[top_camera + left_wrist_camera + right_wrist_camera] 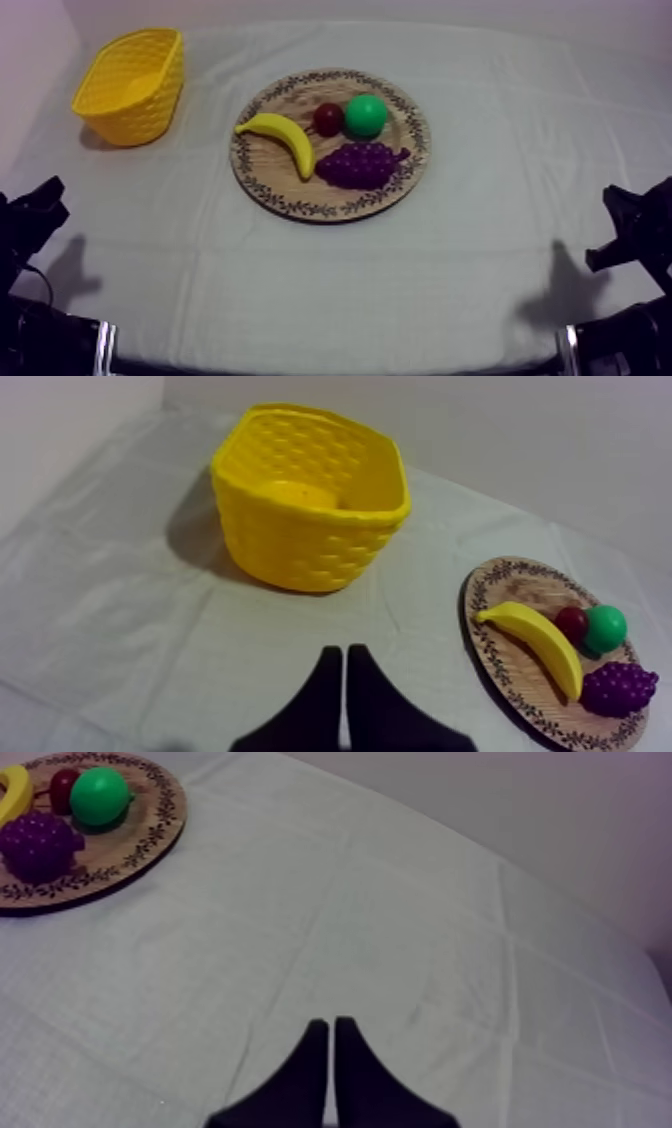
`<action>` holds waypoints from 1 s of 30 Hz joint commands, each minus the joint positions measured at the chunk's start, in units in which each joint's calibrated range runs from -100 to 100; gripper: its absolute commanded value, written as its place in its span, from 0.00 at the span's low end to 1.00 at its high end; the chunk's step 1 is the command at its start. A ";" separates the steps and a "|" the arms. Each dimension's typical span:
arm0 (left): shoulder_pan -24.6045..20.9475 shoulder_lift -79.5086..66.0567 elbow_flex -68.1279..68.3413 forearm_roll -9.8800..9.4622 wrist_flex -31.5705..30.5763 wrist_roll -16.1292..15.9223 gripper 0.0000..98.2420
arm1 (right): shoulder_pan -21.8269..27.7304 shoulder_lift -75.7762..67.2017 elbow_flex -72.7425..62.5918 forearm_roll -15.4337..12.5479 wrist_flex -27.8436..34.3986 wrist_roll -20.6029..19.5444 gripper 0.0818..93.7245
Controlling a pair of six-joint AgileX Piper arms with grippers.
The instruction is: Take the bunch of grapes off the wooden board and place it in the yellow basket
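Both clenched, empty: left pincer (343,654), right pincer (328,1024). Open left, drop straight onto bunch of grapes (362,165) at wooden board (330,211) near edge, clear of banana (287,139), then to yellow basket (140,112).

You get soft, fairly dim light with a faint violet cast across the desk (480,250). The left arm (30,225) and right arm (635,235) each throw a diffuse shadow inward. The yellow basket (300,526) darkens the cloth (120,626) on its side away from the wooden board (520,676).

Bench (190,215) btwn board (268,175) & basket (128,112) lay bare; banana (285,136), small red fruit (328,119), green ball (366,115) crowded grapes (362,164) at far side
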 commanded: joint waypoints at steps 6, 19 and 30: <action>-0.04 -0.12 2.01 -0.74 -5.71 0.94 0.00 | 0.00 0.00 0.00 -0.01 -0.01 0.01 0.00; 1.60 -0.12 2.01 -0.78 -5.60 0.53 0.00 | 0.00 0.00 0.00 -0.01 -0.01 0.01 0.00; 8.11 -0.12 0.86 -0.70 -3.90 0.15 0.00 | 0.00 0.00 0.00 -0.01 -0.01 0.01 0.00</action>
